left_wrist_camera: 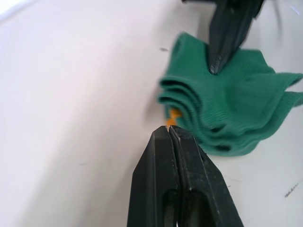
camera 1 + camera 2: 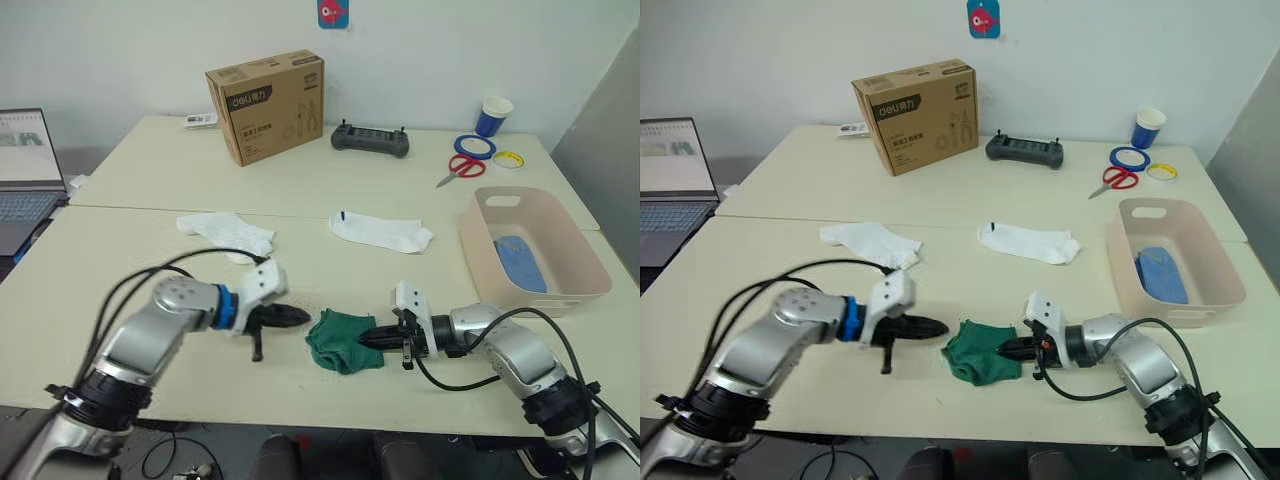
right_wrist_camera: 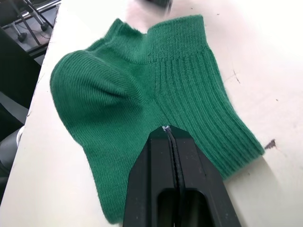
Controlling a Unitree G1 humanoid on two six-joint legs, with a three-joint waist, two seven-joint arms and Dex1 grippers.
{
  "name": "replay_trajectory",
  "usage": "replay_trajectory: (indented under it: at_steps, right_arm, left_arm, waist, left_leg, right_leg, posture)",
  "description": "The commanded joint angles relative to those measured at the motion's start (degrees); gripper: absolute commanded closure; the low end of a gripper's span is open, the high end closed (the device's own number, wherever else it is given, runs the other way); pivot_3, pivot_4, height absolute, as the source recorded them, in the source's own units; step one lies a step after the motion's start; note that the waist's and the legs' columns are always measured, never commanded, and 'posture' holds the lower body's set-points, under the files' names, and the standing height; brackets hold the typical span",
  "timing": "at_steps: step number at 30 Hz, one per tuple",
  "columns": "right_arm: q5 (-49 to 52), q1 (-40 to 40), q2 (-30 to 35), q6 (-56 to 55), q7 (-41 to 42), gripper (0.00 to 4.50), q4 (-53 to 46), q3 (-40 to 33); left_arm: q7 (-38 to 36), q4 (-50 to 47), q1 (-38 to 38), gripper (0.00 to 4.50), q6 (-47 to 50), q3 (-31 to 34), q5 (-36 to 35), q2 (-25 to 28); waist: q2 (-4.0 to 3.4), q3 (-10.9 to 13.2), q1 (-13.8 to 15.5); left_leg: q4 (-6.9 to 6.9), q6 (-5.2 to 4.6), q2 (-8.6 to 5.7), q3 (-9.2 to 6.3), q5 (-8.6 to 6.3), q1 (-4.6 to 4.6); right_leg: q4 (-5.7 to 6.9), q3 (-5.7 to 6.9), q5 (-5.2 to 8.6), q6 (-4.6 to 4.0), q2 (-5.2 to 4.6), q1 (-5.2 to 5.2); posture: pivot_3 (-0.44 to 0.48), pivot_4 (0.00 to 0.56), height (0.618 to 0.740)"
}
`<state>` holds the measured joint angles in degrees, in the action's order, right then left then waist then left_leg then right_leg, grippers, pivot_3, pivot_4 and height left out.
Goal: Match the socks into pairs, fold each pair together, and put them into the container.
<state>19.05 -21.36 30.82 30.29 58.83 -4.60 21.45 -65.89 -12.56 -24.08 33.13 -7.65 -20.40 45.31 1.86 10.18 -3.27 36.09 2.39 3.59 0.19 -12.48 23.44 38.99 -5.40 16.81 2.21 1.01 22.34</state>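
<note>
A bunched pile of dark green socks (image 2: 338, 343) lies near the table's front edge, with an orange toe mark (image 1: 174, 115) at its edge. My left gripper (image 2: 304, 317) is shut, and its tip sits just left of the pile, beside that mark. My right gripper (image 2: 366, 338) is shut too, its tip resting on the ribbed green fabric (image 3: 142, 90) from the right. Two white socks (image 2: 228, 232) (image 2: 385, 232) lie flat further back. A light blue sock (image 2: 520, 262) lies inside the pale pink container (image 2: 575, 285) at the right.
At the back stand a brown cardboard box (image 2: 268, 105), a black controller (image 2: 371, 140), red scissors (image 2: 458, 167), tape rolls (image 2: 474, 146) and a blue cup (image 2: 494, 115). A laptop (image 2: 25, 165) sits at the far left.
</note>
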Motion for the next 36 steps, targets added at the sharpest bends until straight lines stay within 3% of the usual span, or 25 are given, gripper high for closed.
replay_trajectory:
  at_steps: [1, 7, 14, 18, 24, 36]
  right_arm:
    - [-0.8, -0.8, -0.9, 0.4, -0.5, 4.49, 0.7, -0.4]
    - [2.5, -1.5, -1.6, 4.1, -0.1, 4.49, -1.2, -2.9]
    - [12.3, -3.5, -1.2, 20.7, -2.9, 4.49, -2.2, -12.3]
    - [19.2, -5.5, -0.1, 34.2, -5.3, 3.60, -4.3, -17.1]
    - [20.9, -6.5, 1.5, 48.2, -11.7, 1.49, -6.3, -17.0]
    - [25.5, -8.9, -11.8, 62.2, -18.9, 1.49, -0.4, -21.9]
  left_arm:
    - [-0.4, -7.7, -1.3, 4.50, 2.6, 1.8, -6.1, -1.6]
    - [2.4, -9.3, 1.8, 4.50, -0.6, -5.5, -2.0, -5.4]
    - [4.3, -3.8, 8.3, 4.50, -6.5, -9.6, 3.9, -6.2]
    - [4.3, -0.6, 10.1, 4.50, -10.4, -10.7, 7.8, -4.9]
    - [3.9, 0.2, 12.0, 4.50, -12.3, -10.3, 9.1, -3.7]
    - [4.4, 0.6, 12.7, 4.50, -13.5, -9.9, 9.3, -3.5]
  waist:
    - [0.00, 0.0, 0.0]
    - [-0.01, 0.0, 0.0]
    - [-0.01, 0.0, 0.1]
    - [-0.01, 0.0, 0.0]
    - [-0.01, 0.0, -0.1]
    - [-0.04, 0.0, -0.3]
  left_leg:
    - [0.00, 0.00, -0.01, 0.02, 0.00, 0.00]
    - [-0.01, 0.00, 0.01, -0.01, 0.00, -0.03]
    - [0.00, 0.00, 0.01, -0.03, 0.00, -0.02]
    - [-0.01, 0.00, 0.01, -0.01, 0.00, -0.01]
    - [-0.03, -0.01, 0.02, -0.01, -0.01, -0.01]
    - [-0.06, -0.01, 0.04, -0.02, -0.01, -0.02]
  right_leg:
    - [-0.02, -0.02, -0.01, 0.01, -0.02, -0.01]
    - [0.01, -0.02, -0.01, 0.01, 0.04, -0.01]
    - [0.02, -0.02, -0.01, 0.00, 0.04, -0.01]
    - [0.01, -0.04, -0.01, -0.01, 0.03, 0.00]
    - [-0.01, -0.03, 0.02, -0.05, 0.00, 0.00]
    - [0.02, -0.01, 0.02, -0.05, 0.05, 0.02]
  posture:
    - [0.000, 0.150, 0.740]
    - [0.000, 0.150, 0.740]
    - [0.000, 0.150, 0.740]
    - [0.000, 0.150, 0.740]
    - [0.000, 0.150, 0.740]
    - [0.000, 0.150, 0.740]
